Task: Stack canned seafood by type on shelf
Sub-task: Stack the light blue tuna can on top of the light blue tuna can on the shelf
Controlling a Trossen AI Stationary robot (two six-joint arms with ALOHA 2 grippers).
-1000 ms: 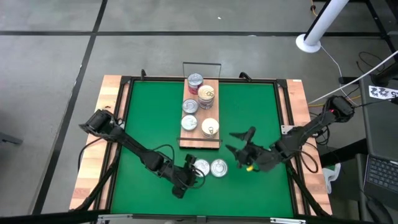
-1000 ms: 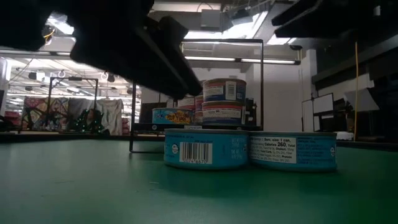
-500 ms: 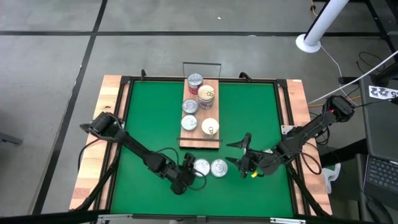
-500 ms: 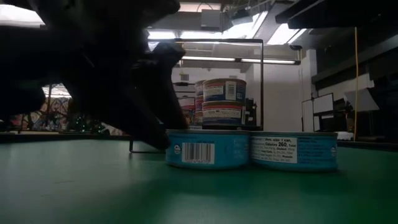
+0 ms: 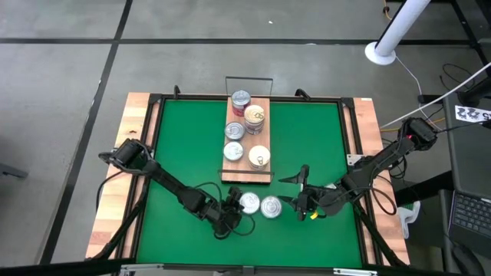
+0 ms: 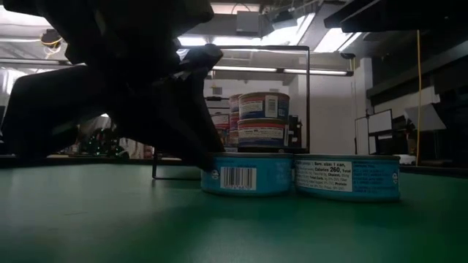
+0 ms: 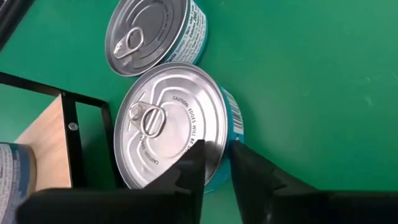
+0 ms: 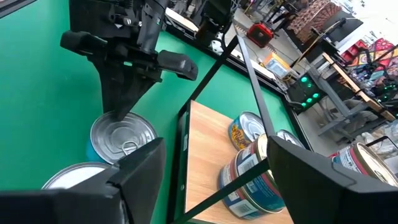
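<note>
Two blue-labelled tins stand side by side on the green mat a little in front of its middle: the left tin point(image 5: 248, 203) point(image 7: 171, 121) and the right tin point(image 5: 270, 206) point(image 7: 152, 34). My left gripper point(image 5: 235, 207) point(image 7: 217, 155) comes at the left tin from the left and is shut on its rim. My right gripper point(image 5: 301, 193) point(image 8: 211, 180) hovers open to the right of the tins, touching nothing. The shelf point(image 5: 247, 170), a wood board, lies on the mat's middle and carries several tins, some of them stacked. My left gripper pinches the left tin's rim point(image 7: 219, 140) on the side toward the mat's left. One finger point(image 7: 194, 165) lies over the silver lid, the other point(image 7: 247, 165) against the blue side wall. The fingers slant down from the left. The tin stands flat on the mat, against its neighbour.
Dark wire rails stand at the shelf's near end point(image 5: 247, 179) and far end point(image 5: 249, 78). The near rail is just behind the two tins. Bare green mat point(image 5: 184, 146) lies on both sides of the shelf, inside a wooden table border.
My left gripper has come down onto the left tin, rolled a little and narrowed onto its rim. Both tins have slid slightly toward the table's right. My right gripper has rolled about its own line and moved a little sideways and down, open.
</note>
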